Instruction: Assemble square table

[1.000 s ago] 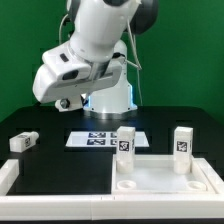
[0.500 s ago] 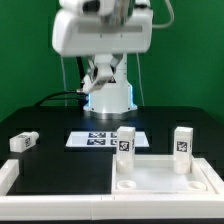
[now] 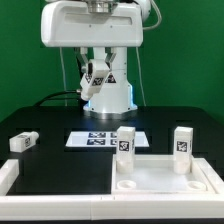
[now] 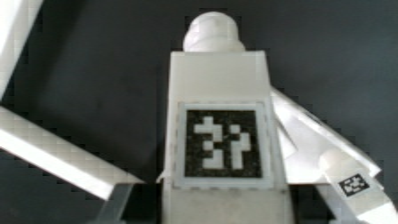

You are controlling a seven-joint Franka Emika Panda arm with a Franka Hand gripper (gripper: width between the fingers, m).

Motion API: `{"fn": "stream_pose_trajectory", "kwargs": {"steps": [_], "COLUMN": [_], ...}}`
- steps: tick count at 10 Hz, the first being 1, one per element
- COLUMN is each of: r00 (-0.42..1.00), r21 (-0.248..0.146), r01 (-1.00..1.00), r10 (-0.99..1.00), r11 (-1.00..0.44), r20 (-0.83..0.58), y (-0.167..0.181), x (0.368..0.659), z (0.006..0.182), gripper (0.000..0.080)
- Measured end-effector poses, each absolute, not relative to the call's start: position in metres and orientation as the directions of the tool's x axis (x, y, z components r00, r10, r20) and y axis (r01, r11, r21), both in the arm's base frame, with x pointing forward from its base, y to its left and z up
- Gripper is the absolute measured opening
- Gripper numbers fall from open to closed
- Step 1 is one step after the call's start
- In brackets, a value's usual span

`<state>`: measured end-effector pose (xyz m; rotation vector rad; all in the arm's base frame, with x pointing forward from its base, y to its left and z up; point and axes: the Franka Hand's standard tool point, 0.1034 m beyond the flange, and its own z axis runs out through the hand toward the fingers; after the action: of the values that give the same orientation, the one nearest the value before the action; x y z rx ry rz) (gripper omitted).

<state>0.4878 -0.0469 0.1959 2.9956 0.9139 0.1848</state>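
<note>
Gripper (image 3: 96, 76), clamped narrowly on a tagged leg (image 4: 222, 120), sits at 12 o'clock in the exterior view; a second earlier the arm leaned toward 10 o'clock. The square table top (image 3: 165, 176) is unmoved at 5 o'clock.

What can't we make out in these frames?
Held leg: wrist view, near end cut off by frame edge.
Jaws: wrist view, hidden behind that leg.
Lying leg: exterior view, tag too small to read.
</note>
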Motion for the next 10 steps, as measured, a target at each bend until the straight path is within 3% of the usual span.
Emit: {"fn": "stream_pose_trajectory", "kwargs": {"steps": [1,2,4,5,6,7,10], "r00": [0.816,0.85,0.854,0.847,0.817,0.803,0.796], "r21": [0.036,-0.024,-0.084,-0.071,0.0,0.065,0.072], "r01": [0.552,0.482,0.403,0.347,0.314,0.304,0.299], "r10": [0.549,0.461,0.341,0.28,0.271,0.292,0.29], "r11": [-0.833,-0.876,-0.911,-0.935,-0.949,-0.951,-0.952], "r20": [0.181,0.254,0.393,0.452,0.509,0.519,0.532], "y": [-0.044,-0.006,0.042,0.062,0.07,0.059,0.064], "x": [0.493,0.512,0.551,0.575,0.587,0.576,0.578], "z": [0.196,0.2,0.197,0.191,0.186,0.182,0.193], "gripper": [0.0291,0.0291,0.0291,0.0291,0.0291,0.0291,0.0291]}}
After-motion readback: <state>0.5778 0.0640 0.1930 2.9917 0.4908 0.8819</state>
